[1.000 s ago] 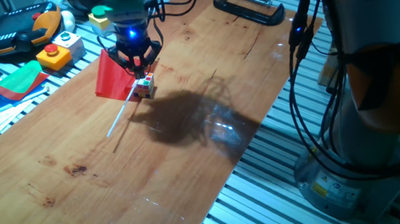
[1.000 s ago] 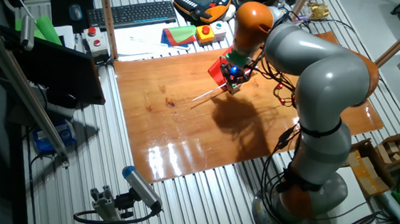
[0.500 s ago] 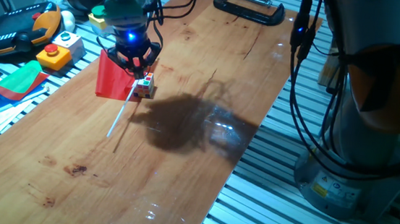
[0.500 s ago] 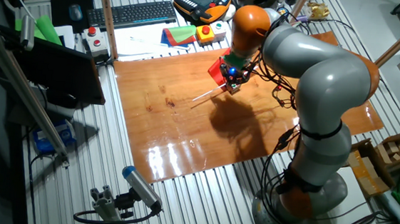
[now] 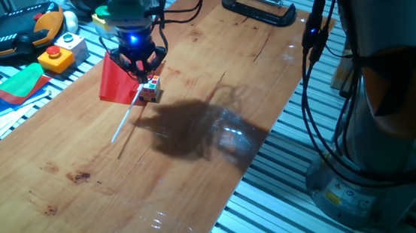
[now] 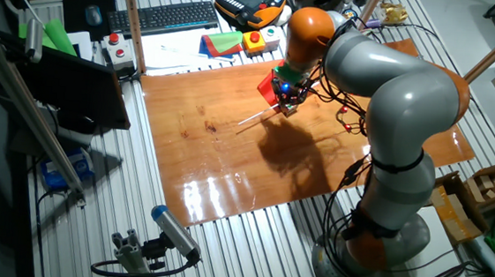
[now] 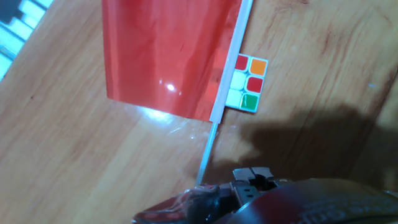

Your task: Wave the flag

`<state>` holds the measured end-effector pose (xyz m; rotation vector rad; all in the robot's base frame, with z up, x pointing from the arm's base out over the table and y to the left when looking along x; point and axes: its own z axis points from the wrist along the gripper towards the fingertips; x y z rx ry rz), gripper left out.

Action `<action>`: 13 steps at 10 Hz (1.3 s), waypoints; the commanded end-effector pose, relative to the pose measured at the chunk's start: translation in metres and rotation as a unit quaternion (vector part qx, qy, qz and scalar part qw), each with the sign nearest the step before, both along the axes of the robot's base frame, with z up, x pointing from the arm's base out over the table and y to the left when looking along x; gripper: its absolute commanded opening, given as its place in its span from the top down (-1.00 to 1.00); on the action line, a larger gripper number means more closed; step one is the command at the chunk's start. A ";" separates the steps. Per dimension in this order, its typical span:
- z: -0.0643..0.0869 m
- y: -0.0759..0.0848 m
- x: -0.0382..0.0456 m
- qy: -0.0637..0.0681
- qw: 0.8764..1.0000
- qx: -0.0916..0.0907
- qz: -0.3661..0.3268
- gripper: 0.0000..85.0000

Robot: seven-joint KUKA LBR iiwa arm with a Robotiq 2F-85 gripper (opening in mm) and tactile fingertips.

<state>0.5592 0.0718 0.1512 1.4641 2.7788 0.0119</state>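
On the wooden table: flag, red sheet leftmost, white stick along its right edge, multicoloured cube touching the stick's far side. Above, gripper hovering over the flag; clenched.

Wooden board on ribbed aluminium table.
On the board: red rectangular flag on thin white stick lying tilted at the far left, small multicoloured cube touching the stick's right side. Black clamp sits at the board's far end.
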 end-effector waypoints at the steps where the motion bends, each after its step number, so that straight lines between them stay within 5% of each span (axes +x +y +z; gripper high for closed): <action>1: -0.001 0.002 0.0015 -0.001 1.000 -0.001 -0.009 0.98; 2: -0.004 0.005 0.0037 -0.005 1.000 -0.017 -0.019 0.98; 4: -0.005 0.011 0.0044 -0.012 0.999 -0.020 -0.032 0.87; 7: -0.015 0.018 0.0112 -0.019 0.998 -0.015 -0.058 -0.03; 13: -0.040 0.021 0.0223 -0.026 0.995 -0.020 -0.089 -0.06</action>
